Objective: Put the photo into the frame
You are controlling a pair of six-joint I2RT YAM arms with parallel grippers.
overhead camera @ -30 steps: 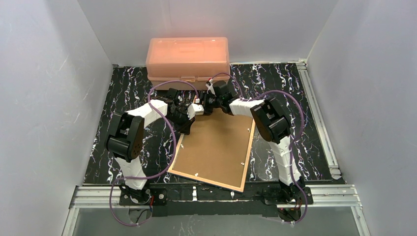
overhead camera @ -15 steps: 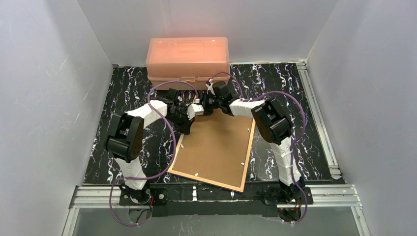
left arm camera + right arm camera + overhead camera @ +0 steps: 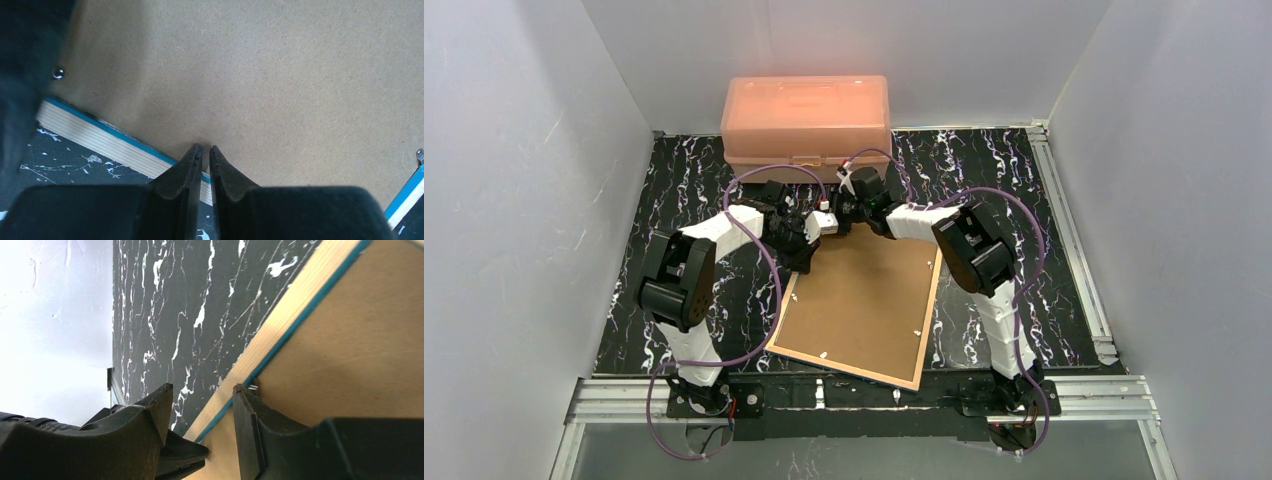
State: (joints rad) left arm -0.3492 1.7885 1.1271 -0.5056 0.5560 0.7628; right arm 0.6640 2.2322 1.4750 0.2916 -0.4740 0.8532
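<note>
Showing a blue-fronted picture frame [image 3: 864,305] lying face down near the middle of a black marbled bench [image 3: 674,200], with its brown fibreboard backing [image 3: 280,75] upward. Showing also a salmon-pink plastic box [image 3: 806,112] at the far wall, close to the frame.

Meeting at the frame's far edge, both arms. Left end effector [image 3: 205,150] with fingers pressed almost together, nothing visible between them, tips resting on the backing just inside the tan wooden edge [image 3: 280,325]. Right end effector [image 3: 202,387] spread, straddling that wooden edge, one finger over the bench and the other against the backing, not clamped.

No sight of the photo in any view; whether under the backing already or elsewhere, cannot tell.

Likely hazards from here:
- Levering the backing with the thin left tips, and bending or snapping the fibreboard if the small metal stud [image 3: 58,73] holds it down.
- Closing the right fingers on the smooth edge at an angle, and letting the frame skid across the bench.
- Pulling with both arms in opposing directions, and twisting the frame.
- Tangling the purple cables, given how close the wrists sit.
</note>
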